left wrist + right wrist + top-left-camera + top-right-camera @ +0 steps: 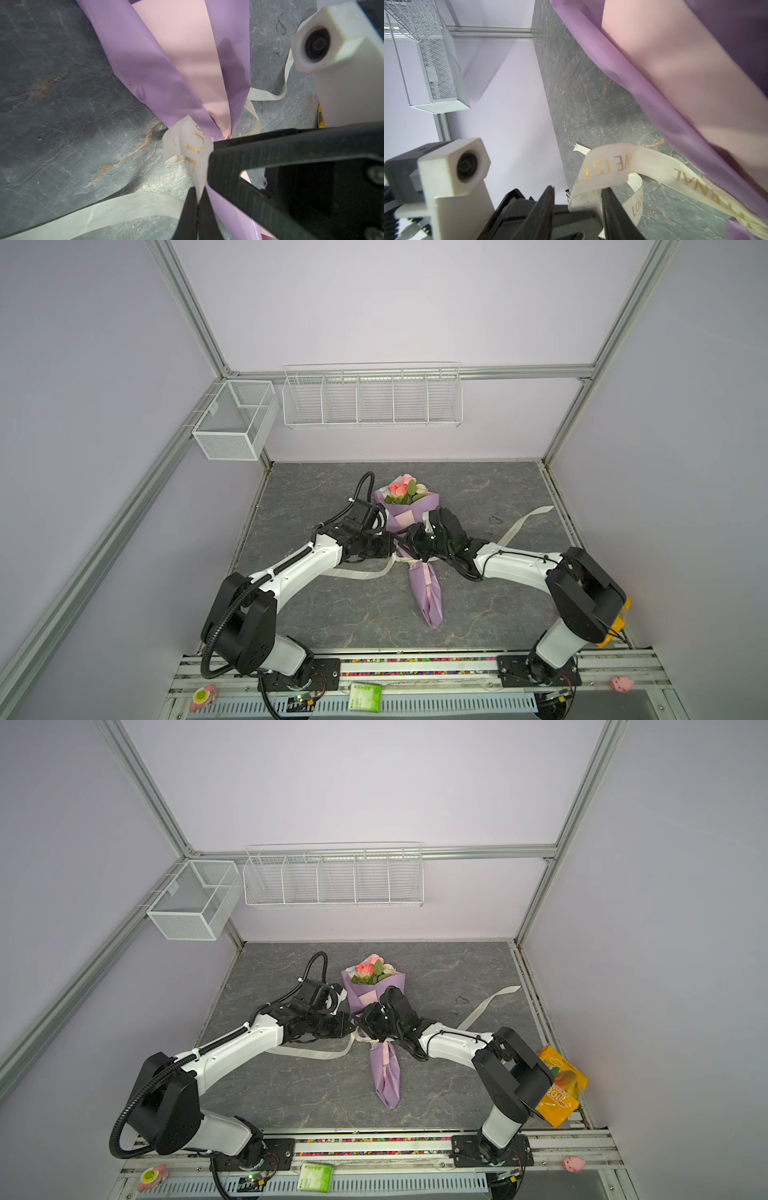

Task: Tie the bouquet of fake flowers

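Our left hand (198, 191) is pinched shut on the ribbon (193, 153) at the waist of the bouquet of fake flowers (402, 488), lying on the table (353, 614), blooms at 12 o'clock, lilac wrap (428, 597) tailing to 6. Our right hand (578, 189), from 4 o'clock, is half-parted about a ribbon loop. We judge the bouquet light and soft, its paper slippery: hold the cinched waist, not the blooms.

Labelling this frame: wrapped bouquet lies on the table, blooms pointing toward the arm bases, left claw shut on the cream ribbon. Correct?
No. Both top views show the bouquet with blooms toward the back wall, not the arm bases. Rest holds: it lies on the table, left claw shut on the cream ribbon in the left wrist view.
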Tool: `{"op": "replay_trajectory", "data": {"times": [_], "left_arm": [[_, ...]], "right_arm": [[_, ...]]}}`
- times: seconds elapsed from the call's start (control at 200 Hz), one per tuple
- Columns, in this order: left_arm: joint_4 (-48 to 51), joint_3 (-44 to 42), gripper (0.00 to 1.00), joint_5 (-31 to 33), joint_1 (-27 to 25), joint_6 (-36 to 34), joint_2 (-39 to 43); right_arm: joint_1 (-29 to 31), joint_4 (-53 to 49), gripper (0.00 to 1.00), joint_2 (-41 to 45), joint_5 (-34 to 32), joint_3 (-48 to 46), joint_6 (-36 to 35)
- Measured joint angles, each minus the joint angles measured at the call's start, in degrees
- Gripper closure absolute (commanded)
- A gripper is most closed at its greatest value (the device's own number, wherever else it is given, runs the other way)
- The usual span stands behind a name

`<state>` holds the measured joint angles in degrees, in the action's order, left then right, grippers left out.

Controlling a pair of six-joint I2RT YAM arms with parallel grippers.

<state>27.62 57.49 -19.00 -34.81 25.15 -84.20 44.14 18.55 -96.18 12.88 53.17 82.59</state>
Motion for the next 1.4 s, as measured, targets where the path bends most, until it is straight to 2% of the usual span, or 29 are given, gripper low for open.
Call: {"op": "replay_trajectory", "data": {"times": [0.19, 0.34, 0.37, 0.415, 0.51, 0.61, 0.755, 0.87, 1.075, 1.205, 1.28, 1.4], "left_arm": [[1.77, 0.44, 0.95, 0.00, 0.00, -3.02, 0.00], [1.86, 0.57, 0.95, -0.11, 0.00, -4.26, 0.20], [1.90, 0.57, 0.92, -0.11, 0.00, -4.46, 0.24], [2.10, 0.57, 0.82, 0.02, 0.00, -4.68, 0.37], [3.10, 0.57, 0.68, 1.03, -0.02, -5.55, 0.94], [4.07, 0.55, 0.59, 2.64, -0.09, -6.80, 2.08], [4.42, 0.46, 0.55, 3.82, -0.09, -8.98, 3.06], [4.15, 0.46, 0.55, 2.25, -0.09, -10.60, 2.05], [1.60, 0.46, 0.57, -2.38, -0.09, -11.52, -0.87], [-0.24, 0.48, 0.69, -4.22, -0.09, -11.89, -2.08], [-1.11, 0.55, 0.81, -4.66, -0.09, -12.20, -3.17], [-1.75, 0.57, 0.89, -4.35, -0.09, -11.87, -4.24]], "right_arm": [[0.02, 0.13, 0.74, -1.36, 0.00, 0.74, 0.15], [0.00, 0.09, 0.88, -1.44, -0.20, 1.40, 0.00], [0.00, 0.04, 0.89, -1.44, -0.26, 1.46, -0.11], [0.00, -0.17, 0.91, -1.44, -0.46, 1.51, -0.28], [0.00, -0.83, 0.92, -1.44, -0.83, 1.55, -0.94], [0.00, -1.95, 0.92, -1.11, -1.14, 1.55, -1.84], [-0.02, -2.99, 0.93, 0.15, -1.29, 1.55, -3.13], [-0.02, -3.02, 0.93, 1.16, -1.27, 1.55, -3.61], [-0.07, -2.99, 0.93, 1.57, -1.25, 1.49, -3.78], [-0.11, -2.97, 0.92, 1.57, -1.25, 1.46, -3.80], [-0.15, -2.82, 0.92, 1.57, -1.25, 1.42, -3.78], [-0.17, -2.82, 0.92, 1.57, -1.16, 1.42, -3.78]]}}
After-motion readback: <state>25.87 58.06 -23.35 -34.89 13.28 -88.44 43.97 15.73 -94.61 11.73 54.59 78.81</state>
